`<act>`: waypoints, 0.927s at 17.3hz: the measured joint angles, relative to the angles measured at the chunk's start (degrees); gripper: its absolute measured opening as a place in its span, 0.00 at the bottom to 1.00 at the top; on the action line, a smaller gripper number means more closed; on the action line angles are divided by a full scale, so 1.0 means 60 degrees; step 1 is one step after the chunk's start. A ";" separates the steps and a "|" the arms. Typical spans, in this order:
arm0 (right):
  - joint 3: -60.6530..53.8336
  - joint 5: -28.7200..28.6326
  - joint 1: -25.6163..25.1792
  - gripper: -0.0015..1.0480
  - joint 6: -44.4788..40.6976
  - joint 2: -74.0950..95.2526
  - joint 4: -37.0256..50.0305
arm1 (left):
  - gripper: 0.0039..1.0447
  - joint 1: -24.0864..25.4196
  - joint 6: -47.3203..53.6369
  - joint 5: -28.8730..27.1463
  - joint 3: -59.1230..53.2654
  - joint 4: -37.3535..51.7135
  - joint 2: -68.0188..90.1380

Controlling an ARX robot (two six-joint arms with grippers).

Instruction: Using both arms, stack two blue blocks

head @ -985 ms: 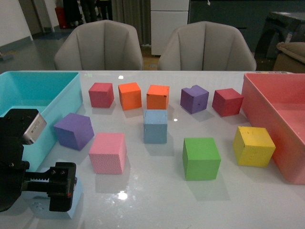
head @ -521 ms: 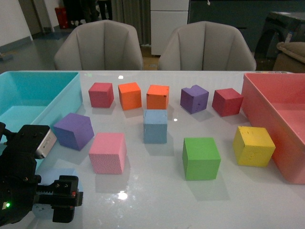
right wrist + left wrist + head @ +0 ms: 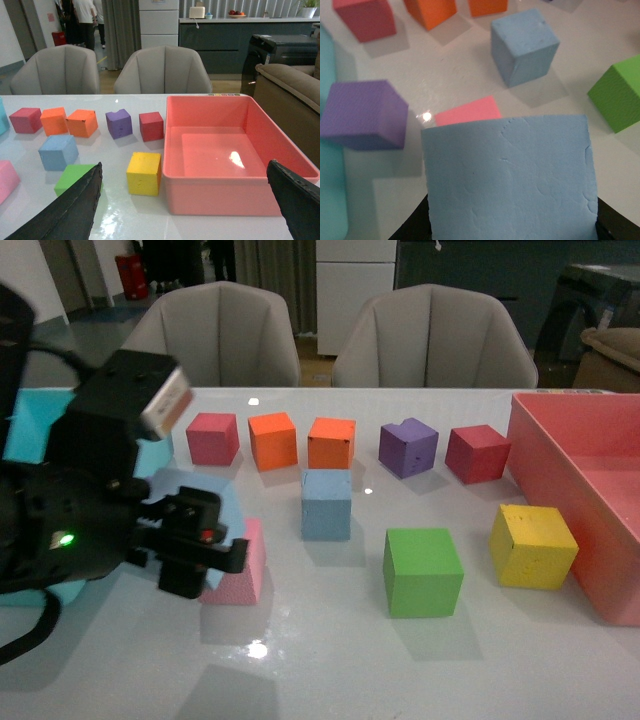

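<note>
My left gripper (image 3: 205,540) is shut on one blue block (image 3: 222,506) and holds it in the air above the pink cube (image 3: 247,565). In the left wrist view this held blue block (image 3: 510,180) fills the space between the black fingers of the left gripper (image 3: 512,231). The other blue block (image 3: 326,504) rests on the table's middle, to the right of and beyond the held one; it also shows as the blue block (image 3: 524,46) and the blue block (image 3: 58,151). My right gripper (image 3: 184,165) is open and empty, facing the salmon bin (image 3: 225,195), and is out of the front view.
A turquoise bin (image 3: 28,430) stands at the left, the salmon bin (image 3: 585,470) at the right. Red, orange and purple cubes line the back row (image 3: 330,443). A green cube (image 3: 422,570) and a yellow cube (image 3: 532,545) sit front right. A purple cube (image 3: 362,115) lies near the turquoise bin.
My left arm has risen from the near-left corner of the table with the blue block and swung right and forward, now covering the purple cube and part of the pink one.
</note>
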 joint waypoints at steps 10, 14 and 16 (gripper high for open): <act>0.0000 0.0000 0.0000 0.94 0.0000 0.0000 0.0004 | 0.48 -0.1377 0.0845 -0.0386 0.7173 -0.3260 0.4681; 0.0000 0.0000 0.0000 0.94 0.0000 0.0000 0.0000 | 0.48 -0.1086 0.0146 -0.0532 0.8772 -0.4193 0.5690; 0.0000 0.0000 0.0000 0.94 0.0000 0.0000 0.0004 | 0.47 -0.0954 -0.0368 -0.0645 0.9005 -0.4459 0.5938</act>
